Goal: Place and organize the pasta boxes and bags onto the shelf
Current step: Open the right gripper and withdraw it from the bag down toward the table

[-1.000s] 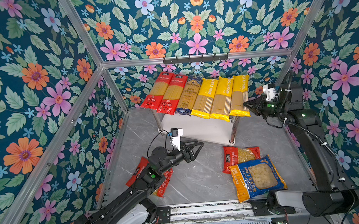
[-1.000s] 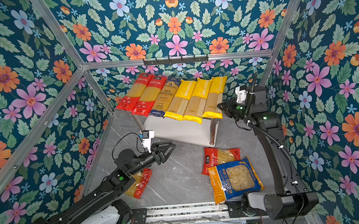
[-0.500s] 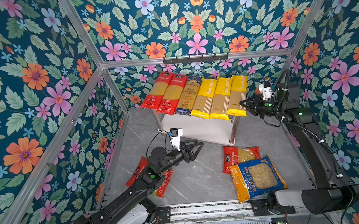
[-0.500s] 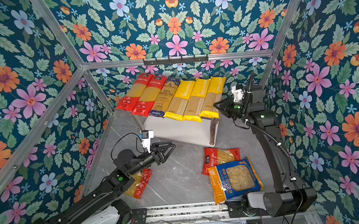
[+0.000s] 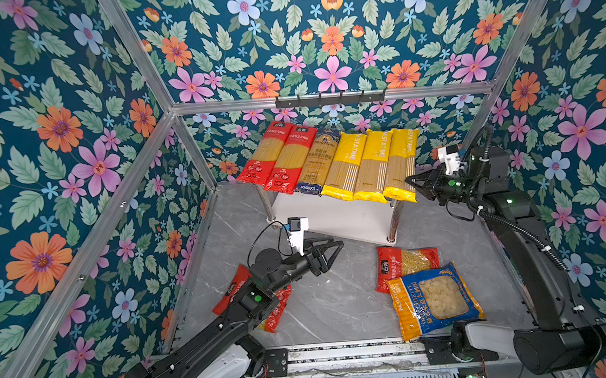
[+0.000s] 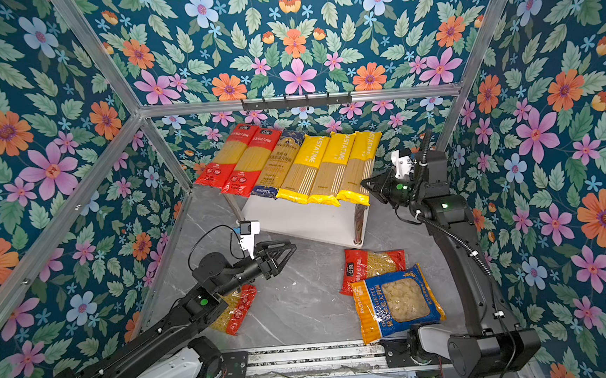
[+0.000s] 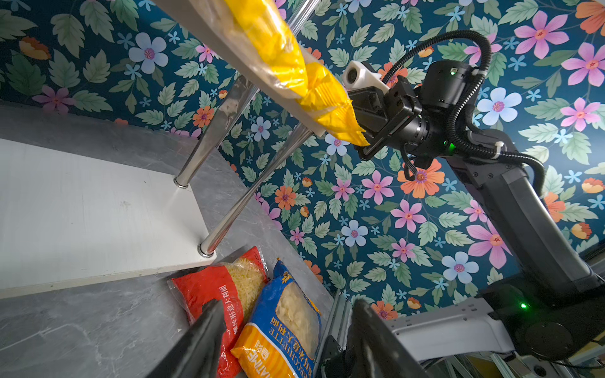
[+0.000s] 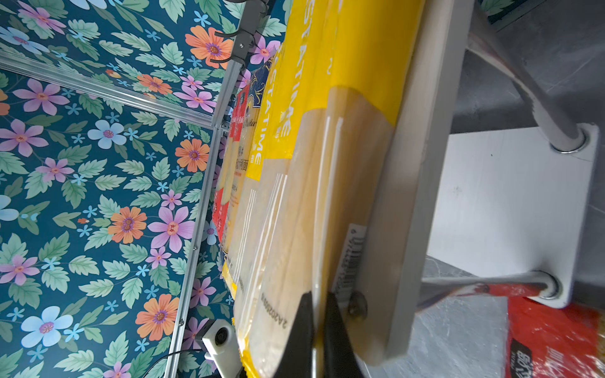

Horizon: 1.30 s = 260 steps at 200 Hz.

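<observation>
Yellow, red and navy spaghetti packs (image 5: 328,160) line the shelf (image 5: 333,224) top beside the right claw (image 5: 408,180), which is closed against the end one. Three bags (image 5: 435,299) wait on the table (image 5: 324,305) around the spread, empty left claw (image 5: 335,255).

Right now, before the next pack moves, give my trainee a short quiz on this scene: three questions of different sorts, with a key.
1. Count: how many long spaghetti packs lie across the top tier of the shelf?
2. True or false: the blue-orange shells bag lies on the shelf's lower tier.
3. Pick one: which gripper is open? A) left gripper B) right gripper C) both

Key
1. Six.
2. False: it lies on the table, partly over a red macaroni bag.
3. A; the right gripper is shut, at the near end of the rightmost yellow pack.
</observation>
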Motion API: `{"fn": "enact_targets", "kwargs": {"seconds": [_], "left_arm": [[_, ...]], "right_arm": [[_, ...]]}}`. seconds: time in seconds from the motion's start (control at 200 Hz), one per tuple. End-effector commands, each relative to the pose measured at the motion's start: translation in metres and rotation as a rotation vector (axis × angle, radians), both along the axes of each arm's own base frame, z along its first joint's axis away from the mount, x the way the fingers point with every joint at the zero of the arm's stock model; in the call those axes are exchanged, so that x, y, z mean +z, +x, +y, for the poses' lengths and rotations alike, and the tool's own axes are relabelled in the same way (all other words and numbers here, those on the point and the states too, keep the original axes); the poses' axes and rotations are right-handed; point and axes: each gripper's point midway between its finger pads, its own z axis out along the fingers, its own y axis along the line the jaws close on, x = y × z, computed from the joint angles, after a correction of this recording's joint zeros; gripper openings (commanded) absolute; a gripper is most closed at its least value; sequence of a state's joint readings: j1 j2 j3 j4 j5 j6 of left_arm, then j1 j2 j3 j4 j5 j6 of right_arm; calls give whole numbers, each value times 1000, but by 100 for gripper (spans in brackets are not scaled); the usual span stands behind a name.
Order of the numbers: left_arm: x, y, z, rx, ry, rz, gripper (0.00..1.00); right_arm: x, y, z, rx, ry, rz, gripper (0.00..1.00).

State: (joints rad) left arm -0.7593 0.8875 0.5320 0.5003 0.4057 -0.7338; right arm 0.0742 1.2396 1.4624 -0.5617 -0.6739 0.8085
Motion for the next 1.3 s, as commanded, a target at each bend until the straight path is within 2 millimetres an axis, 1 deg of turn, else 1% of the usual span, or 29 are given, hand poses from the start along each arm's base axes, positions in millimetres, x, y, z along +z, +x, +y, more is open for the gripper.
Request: {"fn": "enact_targets", "kwargs": {"seconds": [0.0, 0.06, 0.17, 0.225, 0.405, 0.495, 0.6, 0.665, 0.72, 0.79, 0.915, 1.025, 1.1, 1.165, 1.23, 1.295], "left_arm": [[8, -1, -1, -5, -20, -32, 65], [9, -1, 0, -1, -22, -33, 65], [5, -1, 2, 8, -15, -29, 65], [4, -1, 3, 12, -11, -26, 65], [-4, 2, 4, 30, 13, -19, 65], [-10, 5, 3, 35, 28, -11, 65], [-16, 8, 1, 40, 42, -4, 65], [-20, 10, 0, 44, 52, 3, 64], [-22, 12, 0, 52, 60, 5, 64], [-27, 15, 0, 64, 71, 12, 64], [-35, 18, 0, 79, 94, 26, 64], [-39, 20, -1, 82, 102, 34, 64], [-42, 21, -1, 88, 108, 40, 64], [-49, 25, 1, 110, 129, 56, 64], [-62, 30, 6, 151, 177, 85, 64], [-81, 36, 16, 213, 252, 131, 63]], "right_arm": [[-6, -8, 7, 51, 15, 34, 7], [-4, -8, 7, 51, 16, 27, 14], [-1, -11, 6, 46, 10, 16, 35], [0, -13, 5, 44, 5, 13, 40], [-7, -27, 3, 38, -1, 21, 50], [-10, -37, 2, 27, -10, 18, 52], [-24, -50, 5, 24, -27, 26, 52], [-36, -59, 13, 39, -44, 33, 52], [-42, -65, 20, 49, -43, 20, 52], [-46, -72, 28, 56, -40, -25, 52], [-45, -89, 45, 69, -65, -148, 53], [-52, -97, 65, 96, -87, -180, 53], [-65, -103, 85, 145, -127, -170, 53], [-78, -105, 103, 173, -164, -176, 53], [-93, -106, 122, 200, -193, -171, 53], [-110, -106, 140, 231, -212, -162, 53]]}}
